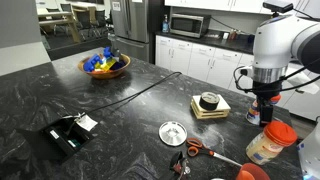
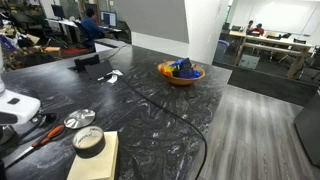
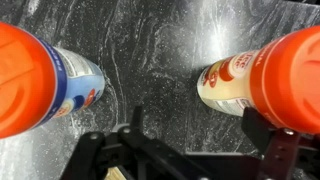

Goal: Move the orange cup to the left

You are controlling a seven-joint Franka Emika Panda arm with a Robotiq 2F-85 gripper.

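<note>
orange cup (image 1: 253,172): at the near rim of the counter (image 1: 120,110), about 5 o'clock in an exterior view and cut off by the bottom edge. it sits at 7 o'clock of the jar (image 1: 274,142), just beside it, and nothing is holding it.
claw (image 1: 265,116): hangs above the counter at 12 o'clock of the jar, well short of the cup. in the wrist view its fingers (image 3: 282,150) stand wide apart with only bare counter between them, so it is spread and grips nothing.
step in hand: by my reading, the approach; the claw is not yet over the cup.
doing it well: bring the claw toward 6 o'clock until the cup's rim sits between the fingers. come down straight and close on the cup alone, then lift enough to clear the things lying flat.
wrist view: the jar at 3 o'clock and a second orange-topped container (image 3: 40,75) at 9 o'clock, both labelled. neither is plain, so neither should be taken for the cup.
in the way: the jar crowds the cup, and a wide finger could knock it.
scissors (image 1: 196,150): at 9 o'clock of the cup, probably on its path.
metal disc (image 1: 173,132): at 10 o'clock of the scissors, near them.
tape roll (image 1: 210,100): on a wooden block (image 1: 210,113), further back.
bowl (image 1: 105,66): far off at 10 o'clock, no concern.
</note>
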